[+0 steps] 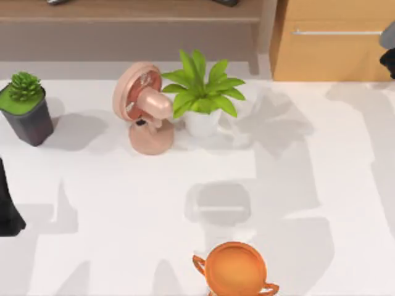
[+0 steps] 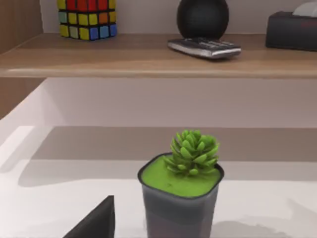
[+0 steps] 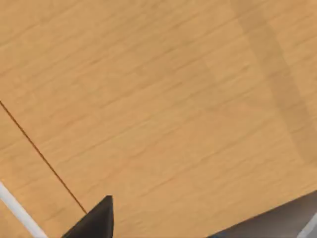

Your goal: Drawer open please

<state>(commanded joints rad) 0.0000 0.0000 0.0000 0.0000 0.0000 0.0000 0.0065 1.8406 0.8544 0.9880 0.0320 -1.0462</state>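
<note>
Orange-brown drawer (image 1: pixel 333 52) with its silver handle (image 1: pixel 336 32) far right. Pink fan (image 1: pixel 145 108), green plant in a white pot (image 1: pixel 202 122). Orange bowl (image 1: pixel 234 269) near, white counter (image 1: pixel 321 185).

Beside the dark square succulent pot (image 1: pixel 28 118), the left arm (image 1: pixel 7 209) is matte black, angular and unmarked; the right arm (image 1: pixel 389 49) is grey above black.

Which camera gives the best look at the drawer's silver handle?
The top view: the handle runs as a full horizontal bar across the drawer front at the table's far right. The right wrist view, close against the wood, catches just a short slanted piece of it.
</note>
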